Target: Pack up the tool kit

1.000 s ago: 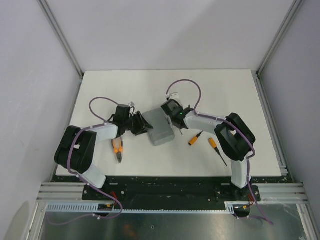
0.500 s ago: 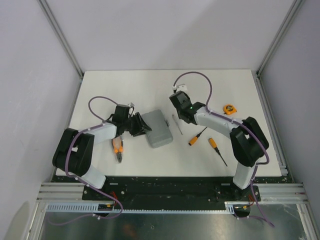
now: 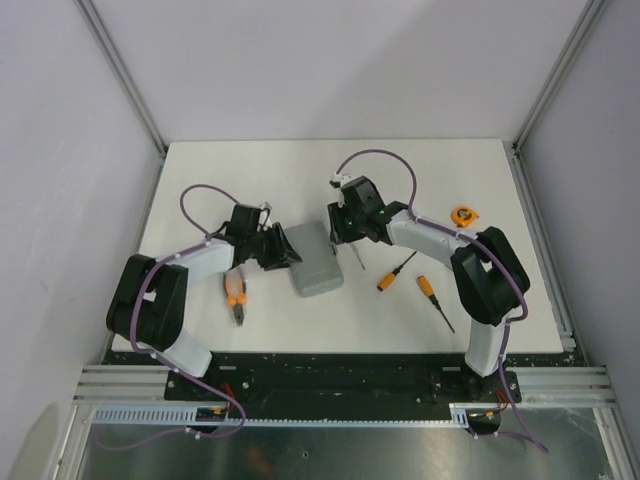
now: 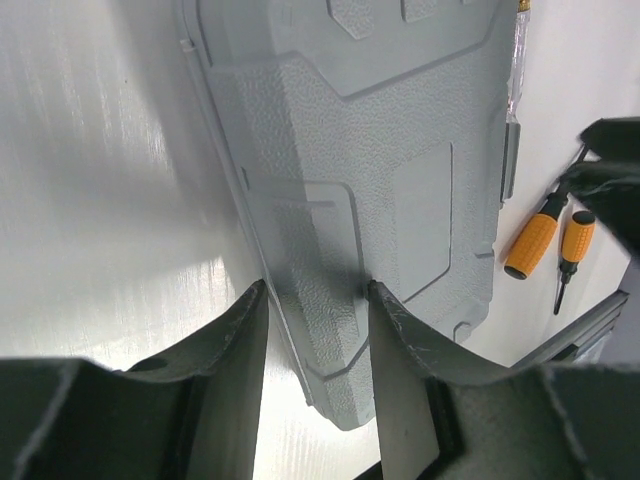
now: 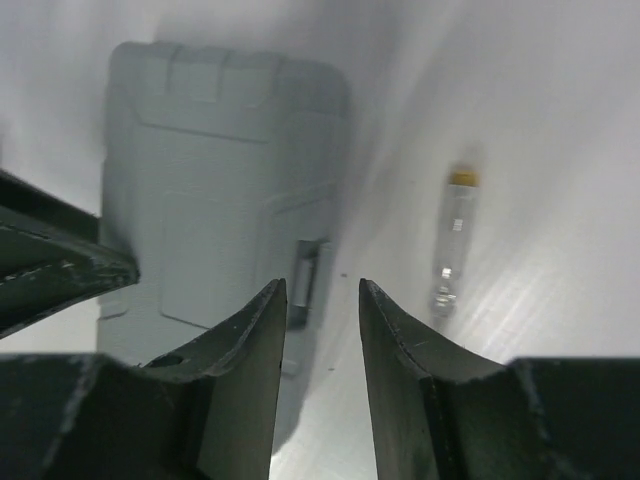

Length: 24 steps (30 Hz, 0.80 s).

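The grey tool kit case lies closed on the white table. My left gripper is shut on the case's left edge; in the left wrist view its jaws straddle the rim of the case. At the case's far right corner, my right gripper is open. In the right wrist view the right gripper has the case's right edge with its latch in its gap. Orange-handled pliers lie left of the case.
A clear tester pen lies just right of the case. Two orange-and-black screwdrivers sit further right. An orange tape measure lies near the right arm's elbow. Grey walls close in the table.
My right gripper drew back from the case, then returned to its right edge with its jaws spreading wider. The case shifted slightly left in the left gripper's hold.
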Each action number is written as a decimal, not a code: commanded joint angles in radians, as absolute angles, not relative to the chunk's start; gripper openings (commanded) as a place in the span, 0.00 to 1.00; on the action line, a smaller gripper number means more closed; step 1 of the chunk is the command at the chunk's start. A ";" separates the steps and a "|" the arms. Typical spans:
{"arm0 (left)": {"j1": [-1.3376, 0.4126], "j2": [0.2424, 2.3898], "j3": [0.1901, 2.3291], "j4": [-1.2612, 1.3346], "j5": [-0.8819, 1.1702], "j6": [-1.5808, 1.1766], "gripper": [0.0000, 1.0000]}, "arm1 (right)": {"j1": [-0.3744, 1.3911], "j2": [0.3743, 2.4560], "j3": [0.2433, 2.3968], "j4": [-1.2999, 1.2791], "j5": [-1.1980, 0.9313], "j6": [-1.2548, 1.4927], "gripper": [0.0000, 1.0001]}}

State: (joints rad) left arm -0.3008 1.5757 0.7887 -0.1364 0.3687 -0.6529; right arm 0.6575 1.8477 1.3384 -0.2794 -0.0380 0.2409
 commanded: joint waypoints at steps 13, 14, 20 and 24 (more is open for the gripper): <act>-0.302 1.659 0.783 -0.284 0.173 -0.523 0.47 | 0.650 1.941 1.332 -0.216 -0.112 0.306 0.37; -0.302 1.662 0.785 -0.285 0.172 -0.523 0.47 | 0.649 1.942 1.330 -0.216 -0.114 0.309 0.36; -0.303 1.665 0.798 -0.297 0.155 -0.522 0.48 | 0.629 1.923 1.295 -0.202 -0.108 0.332 0.30; -0.302 1.667 0.809 -0.305 0.150 -0.520 0.50 | 0.615 1.936 1.289 -0.201 -0.128 0.330 0.29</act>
